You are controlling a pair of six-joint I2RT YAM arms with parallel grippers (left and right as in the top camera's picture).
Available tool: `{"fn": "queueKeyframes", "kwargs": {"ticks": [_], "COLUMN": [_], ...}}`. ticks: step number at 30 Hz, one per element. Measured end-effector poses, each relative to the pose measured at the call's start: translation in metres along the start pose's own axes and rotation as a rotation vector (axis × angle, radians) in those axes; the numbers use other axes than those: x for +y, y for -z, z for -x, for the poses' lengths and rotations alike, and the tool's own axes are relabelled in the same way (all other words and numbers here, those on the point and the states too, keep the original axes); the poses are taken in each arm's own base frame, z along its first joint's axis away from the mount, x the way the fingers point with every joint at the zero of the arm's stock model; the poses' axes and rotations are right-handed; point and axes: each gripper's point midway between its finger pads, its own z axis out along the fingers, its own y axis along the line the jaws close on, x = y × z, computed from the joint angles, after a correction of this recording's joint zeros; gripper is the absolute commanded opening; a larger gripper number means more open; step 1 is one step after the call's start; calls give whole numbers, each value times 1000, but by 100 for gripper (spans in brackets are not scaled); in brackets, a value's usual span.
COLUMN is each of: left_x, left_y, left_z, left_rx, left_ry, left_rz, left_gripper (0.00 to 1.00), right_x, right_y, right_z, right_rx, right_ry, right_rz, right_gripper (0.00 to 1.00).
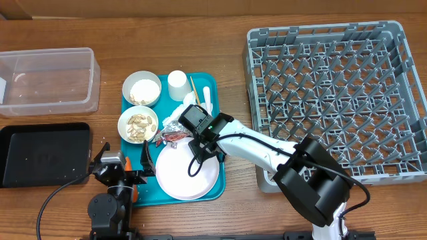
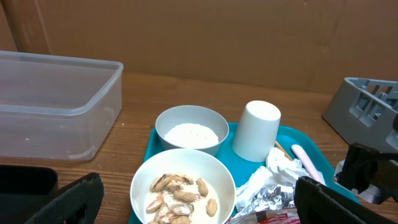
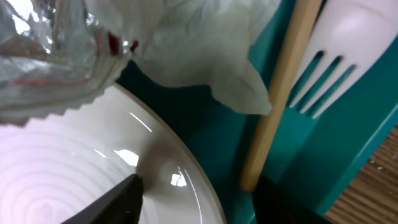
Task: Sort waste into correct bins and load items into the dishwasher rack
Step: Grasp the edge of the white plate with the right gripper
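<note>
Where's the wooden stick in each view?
Overhead: stick lies between cup and fork.
Left wrist: only a short bit shows, right of the cup's base.
Right wrist: a long diagonal through mid-frame.
Shared landmark: the fork, just right of the stick in every view.

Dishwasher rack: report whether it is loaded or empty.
Empty. The overhead view shows only bare pegs and lattice floor in the dishwasher rack; its near-left corner is hidden by the right arm.
</note>
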Motion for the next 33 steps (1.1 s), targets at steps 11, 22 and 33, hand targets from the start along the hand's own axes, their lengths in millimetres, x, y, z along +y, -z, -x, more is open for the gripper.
{"fn": "queueKeyframes", "kwargs": {"ticks": [11,22,33], "left_x": [0,0,0], "left_y": [0,0,0], "left_z": [0,0,0], "left_rx": [0,0,0], "left_ry": [0,0,0], "left_rz": [0,0,0], "left_gripper": [99,100,100], "right_x": [1,4,3], "right_y": [0,5,31], "right_z": [0,0,-3], "right_rx": [0,15,84], "right_ry": [0,1,8], "right_rz": [5,16,-3], "right_gripper": [28,4,4]}}
